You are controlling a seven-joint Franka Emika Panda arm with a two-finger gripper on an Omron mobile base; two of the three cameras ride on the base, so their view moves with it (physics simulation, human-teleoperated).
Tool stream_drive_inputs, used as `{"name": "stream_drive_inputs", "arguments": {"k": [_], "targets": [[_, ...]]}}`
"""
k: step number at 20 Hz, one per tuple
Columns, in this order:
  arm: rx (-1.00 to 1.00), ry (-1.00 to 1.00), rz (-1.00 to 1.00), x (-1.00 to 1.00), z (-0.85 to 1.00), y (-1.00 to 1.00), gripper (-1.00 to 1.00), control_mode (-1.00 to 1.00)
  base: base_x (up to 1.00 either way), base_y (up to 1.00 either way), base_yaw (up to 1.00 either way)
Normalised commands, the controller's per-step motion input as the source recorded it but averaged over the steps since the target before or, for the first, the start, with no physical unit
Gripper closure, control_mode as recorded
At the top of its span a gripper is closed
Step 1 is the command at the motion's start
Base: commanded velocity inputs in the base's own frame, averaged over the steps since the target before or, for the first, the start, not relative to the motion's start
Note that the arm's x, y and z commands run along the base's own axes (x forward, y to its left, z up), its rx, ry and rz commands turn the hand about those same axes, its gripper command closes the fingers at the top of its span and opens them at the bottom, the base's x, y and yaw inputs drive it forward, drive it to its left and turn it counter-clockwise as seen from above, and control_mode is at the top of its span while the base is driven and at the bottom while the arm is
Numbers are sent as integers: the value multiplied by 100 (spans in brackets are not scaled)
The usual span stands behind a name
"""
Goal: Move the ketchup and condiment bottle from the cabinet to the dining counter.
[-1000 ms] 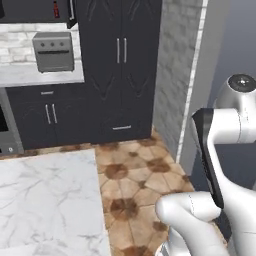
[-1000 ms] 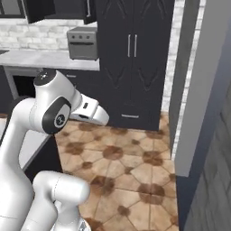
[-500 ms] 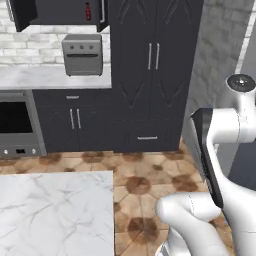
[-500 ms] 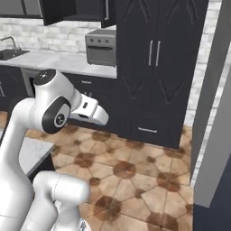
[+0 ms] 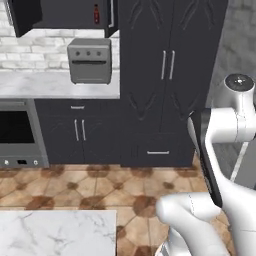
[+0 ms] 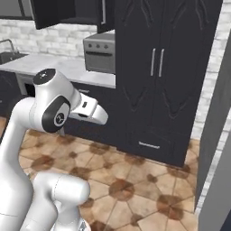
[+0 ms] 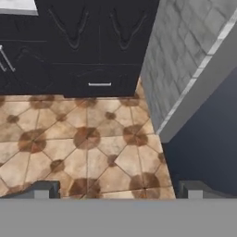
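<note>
Approaching the cabinet (image 5: 60, 15), nothing picked up yet.
Upper cabinet stands with a door swung wide, likely so the bottles can be reached; a small red bottle (image 5: 96, 14), probably the ketchup, sits inside near the right edge, high above the toaster oven (image 5: 90, 61). Condiment bottle too unclear to place. Dining counter (image 5: 55, 232) lies low, well apart from it. Claw (image 7: 115, 190) hangs over bare floor tiles (image 7: 92, 139), tips spread wide, holding and touching nothing.

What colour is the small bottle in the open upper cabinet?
Red: the bottle stands out against the dark cabinet interior. Left base view shows it best.
</note>
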Motion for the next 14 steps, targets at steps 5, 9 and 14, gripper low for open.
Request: {"name": "stream_drive_inputs", "arguments": {"k": [5,9,14], "targets": [[0,0,0,0,0,0,-100,100,68,-17,22],[0,0,0,0,0,0,-100,100,66,-17,25],[0,0,0,0,0,0,-100,100,66,-17,27]]}}
